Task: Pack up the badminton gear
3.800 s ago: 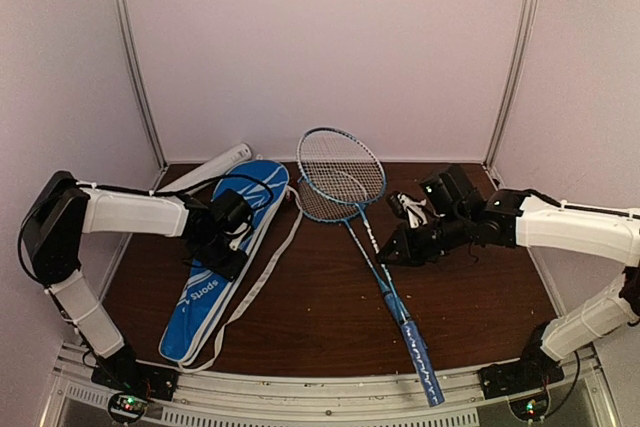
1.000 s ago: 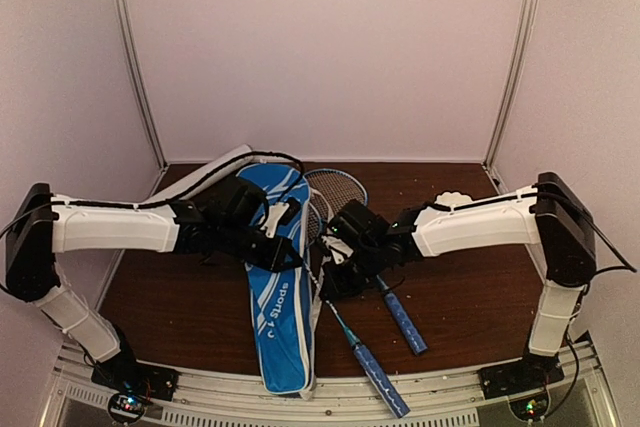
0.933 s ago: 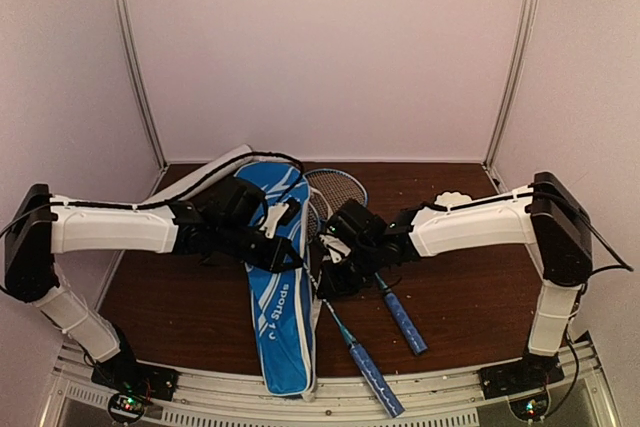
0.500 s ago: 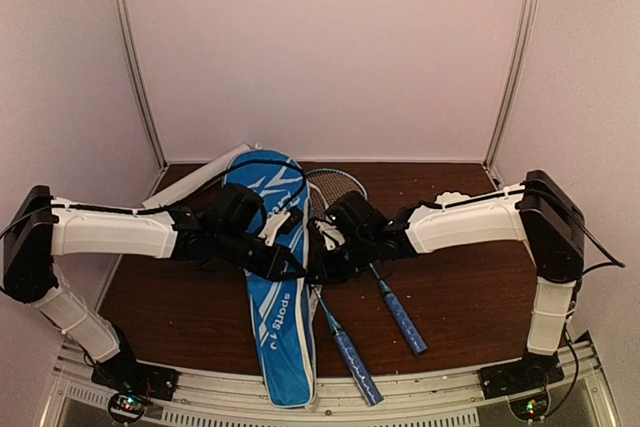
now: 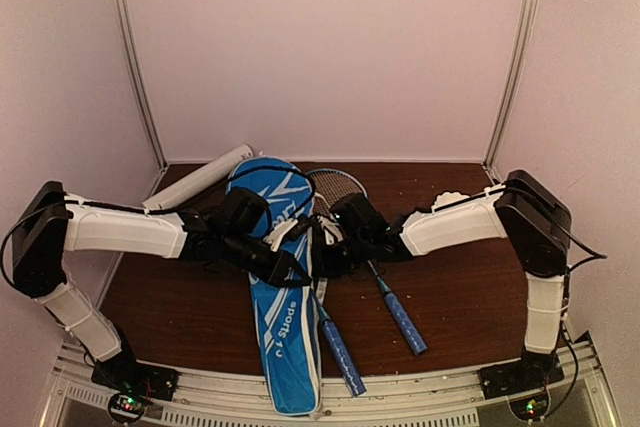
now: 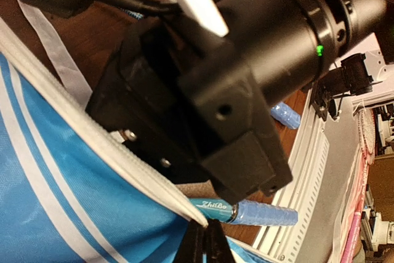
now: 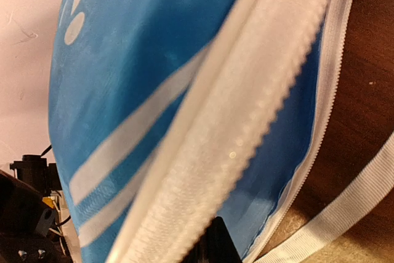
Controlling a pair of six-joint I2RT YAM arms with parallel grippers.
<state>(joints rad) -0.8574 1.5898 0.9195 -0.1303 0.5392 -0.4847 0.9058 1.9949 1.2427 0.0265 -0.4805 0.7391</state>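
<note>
Inspection of the counter (image 5: 470, 297): five items counted.

One blue bag (image 5: 287, 332) is lying lengthwise left of centre, white lettering facing up. Its white zip edge is lifting along the right side. The left tool (image 6: 202, 243) is clenching that zip edge, fingers pinched together on the fabric. The right tool (image 5: 318, 257) is pressing in at the same edge from the opposite side with jaws drawn together. Whether it is gripping the bag or a racket shaft cannot be told.

The first racket (image 5: 337, 349), one of two, is running under the lifted edge, its blue handle sticking out towards the near side. The second racket (image 5: 400, 319) is lying just right of it, with its handle resting on bare counter, apart from the bag. One strung head (image 5: 340, 185) is showing beside the bag's far end.

One white tube (image 5: 198, 178) is lying at the far left, near the bag's far end. One white scalloped piece (image 5: 452, 198) is sitting behind the right arm, too hidden to identify.
</note>
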